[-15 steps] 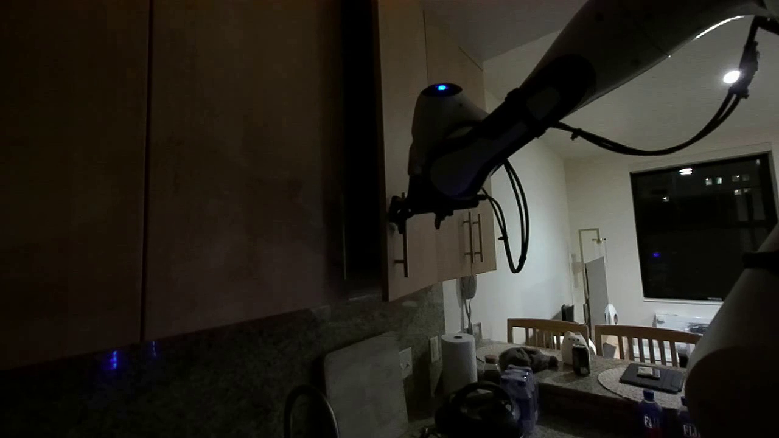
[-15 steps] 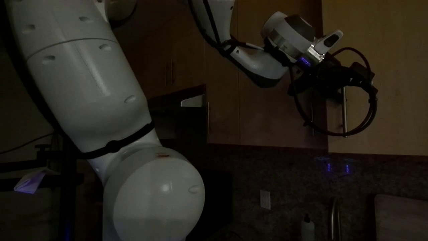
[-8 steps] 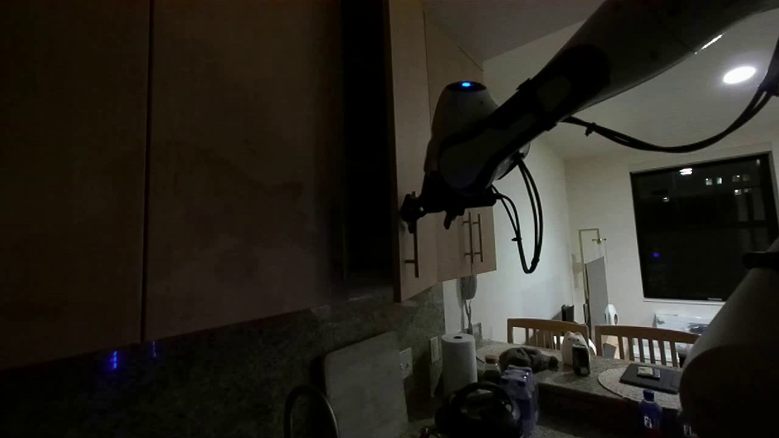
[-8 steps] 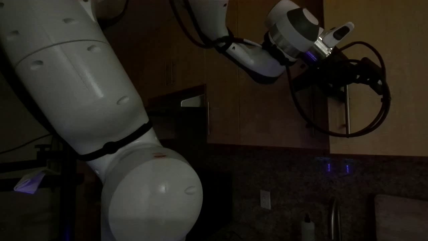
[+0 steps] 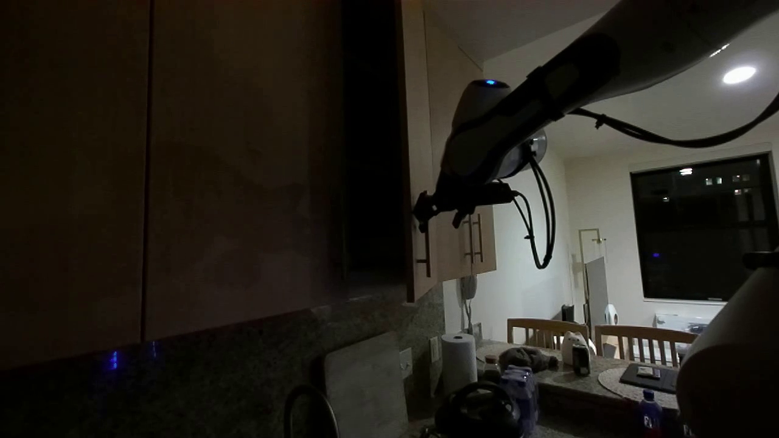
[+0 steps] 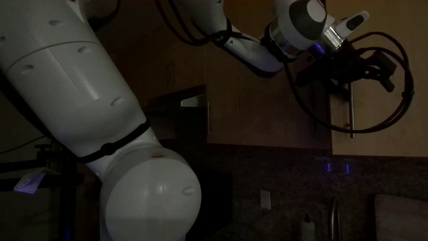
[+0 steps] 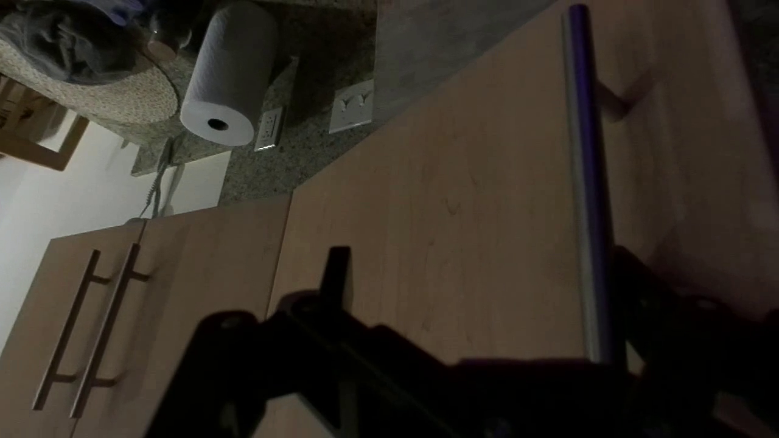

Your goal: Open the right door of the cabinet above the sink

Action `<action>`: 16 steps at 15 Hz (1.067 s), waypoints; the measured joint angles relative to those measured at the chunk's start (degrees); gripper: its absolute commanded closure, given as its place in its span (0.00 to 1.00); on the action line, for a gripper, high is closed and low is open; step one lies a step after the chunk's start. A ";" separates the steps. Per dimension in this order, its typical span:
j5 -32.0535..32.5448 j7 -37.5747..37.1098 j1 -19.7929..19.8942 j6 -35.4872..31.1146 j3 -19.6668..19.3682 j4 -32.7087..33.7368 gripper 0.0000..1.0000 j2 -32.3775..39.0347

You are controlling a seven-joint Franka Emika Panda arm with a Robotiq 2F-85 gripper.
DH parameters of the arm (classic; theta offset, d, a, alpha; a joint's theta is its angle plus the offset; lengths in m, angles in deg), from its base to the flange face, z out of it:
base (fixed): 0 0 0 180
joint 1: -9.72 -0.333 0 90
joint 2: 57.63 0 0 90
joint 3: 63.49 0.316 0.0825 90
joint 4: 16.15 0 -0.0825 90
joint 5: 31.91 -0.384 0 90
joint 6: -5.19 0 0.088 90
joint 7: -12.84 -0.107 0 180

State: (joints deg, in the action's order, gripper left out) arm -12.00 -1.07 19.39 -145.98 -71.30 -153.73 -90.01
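The right door (image 5: 419,152) of the cabinet (image 5: 243,182) stands partly open, with the dark interior showing beside it. Its pale face also shows in an exterior view (image 6: 381,144) and the wrist view (image 7: 450,182). Its vertical bar handle (image 7: 585,182) also shows in both exterior views (image 5: 427,252) (image 6: 352,115). My gripper (image 7: 481,274) is at the handle's upper part, in both exterior views (image 5: 439,223) (image 6: 367,90). Its jaws are wide apart. One finger lies close against the handle on the door-edge side; whether it touches is too dark to tell. The other finger stands free over the door face.
A further beige cabinet (image 7: 182,292) with paired handles adjoins the door's hinge side. Below are a paper towel roll (image 5: 459,359), a cutting board (image 5: 365,383), a faucet (image 6: 334,217) and a bottle (image 6: 307,229). Cables (image 6: 406,97) loop around the gripper.
The right door has swung further open and the dark gap has widened. My gripper and the handle have moved together, rightward in both exterior views.
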 measured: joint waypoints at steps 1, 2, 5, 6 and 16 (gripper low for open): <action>-1.23 2.63 -0.27 0.16 -0.59 -0.01 0.00 -0.20; -2.42 5.44 -0.54 0.37 -1.21 -0.01 0.00 -0.42; -5.75 14.20 -2.17 1.65 -4.06 0.07 0.00 -1.35; -6.76 16.97 -2.79 2.27 -5.20 0.16 0.00 -1.73; -13.14 34.51 -6.29 6.97 -14.63 0.24 0.00 -5.71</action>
State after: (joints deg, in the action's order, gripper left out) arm -25.15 33.45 13.10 -139.01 -85.93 -153.49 -95.73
